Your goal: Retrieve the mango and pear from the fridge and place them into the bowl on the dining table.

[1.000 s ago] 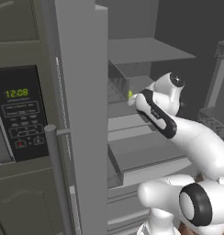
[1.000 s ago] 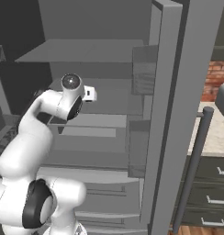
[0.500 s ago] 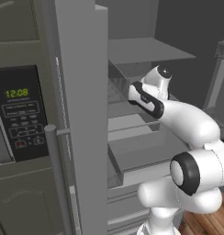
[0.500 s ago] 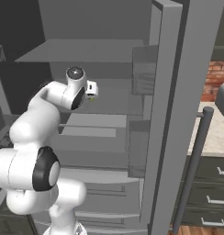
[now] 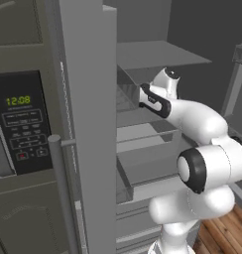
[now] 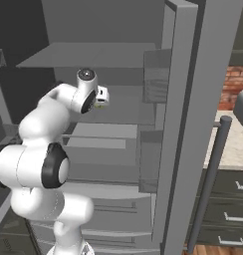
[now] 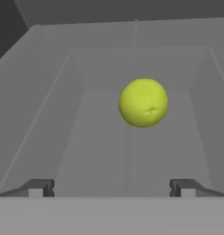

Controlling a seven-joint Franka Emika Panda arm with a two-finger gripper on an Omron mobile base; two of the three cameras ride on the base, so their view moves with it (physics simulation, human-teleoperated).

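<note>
Gripper [image 7: 111, 187] spread wide, grasping nothing, aimed into the fridge [image 5: 88, 124] shelf. Pear [image 7: 143, 102] ahead, near the shelf's back wall, untouched.

From the left base view, your arm [image 5: 192, 119] hides the pear [image 7: 143, 102]; the fridge [image 6: 183, 99] door runs past the frame's top.
</note>
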